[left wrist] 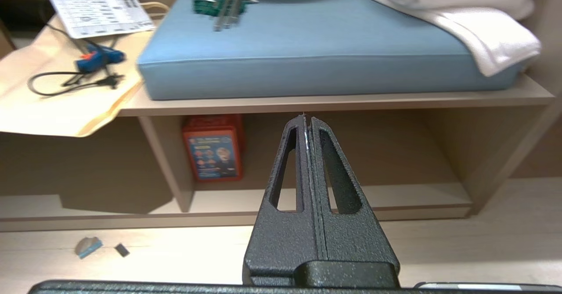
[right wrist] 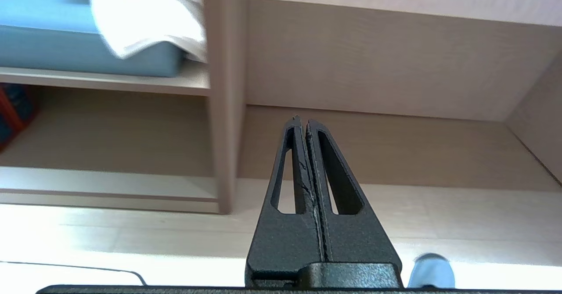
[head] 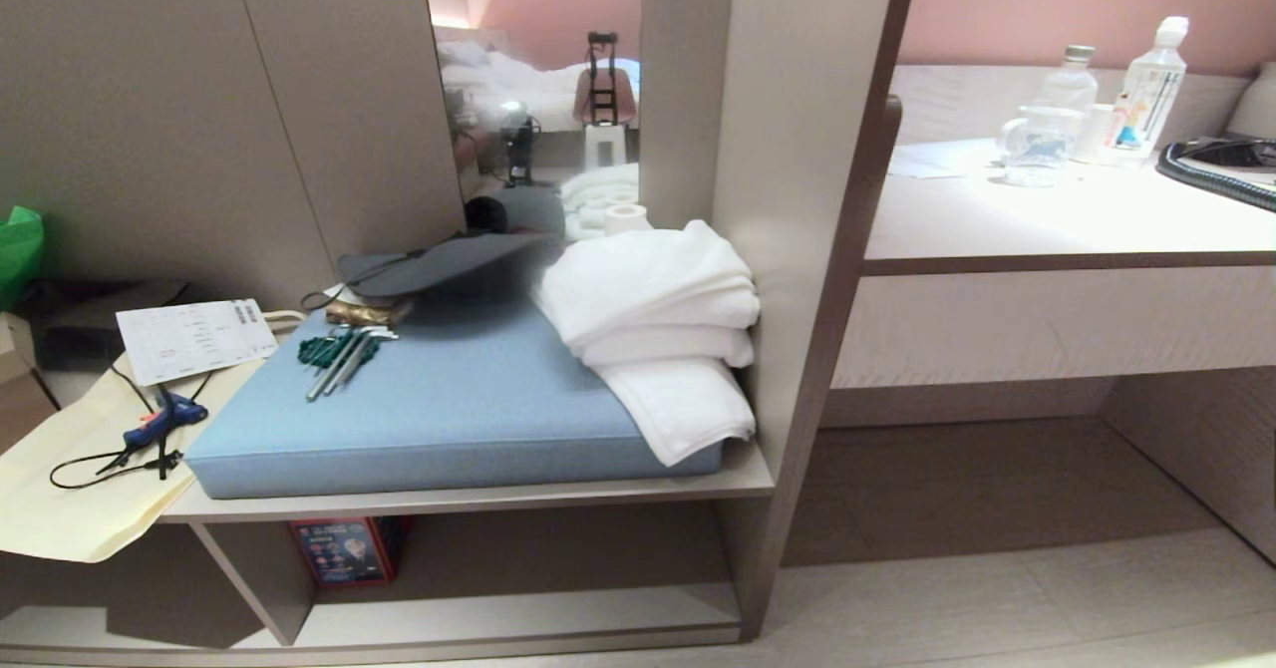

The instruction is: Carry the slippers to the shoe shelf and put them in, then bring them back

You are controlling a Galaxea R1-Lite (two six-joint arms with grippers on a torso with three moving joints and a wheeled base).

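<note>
The shoe shelf [head: 469,499] is a low beige unit right in front of me, a bench board over floor-level compartments [left wrist: 333,103] [right wrist: 109,81]. Neither gripper shows in the head view. My left gripper [left wrist: 306,118] is shut and empty, held level above the floor and facing the wide compartment. My right gripper [right wrist: 302,120] is also shut and empty, facing the open recess to the right of the shelf's end panel. A rounded light blue-grey shape [right wrist: 430,270] on the floor beside the right gripper's base looks like the toe of one of the slippers; the rest of it is hidden.
A blue cushion [head: 449,399] and folded white towels [head: 658,319] lie on the bench board. A red box [left wrist: 213,149] stands in the compartment next to the divider. A cream bag with a glue gun [head: 159,419] hangs over the left end. A pale counter [head: 1047,219] holds bottles.
</note>
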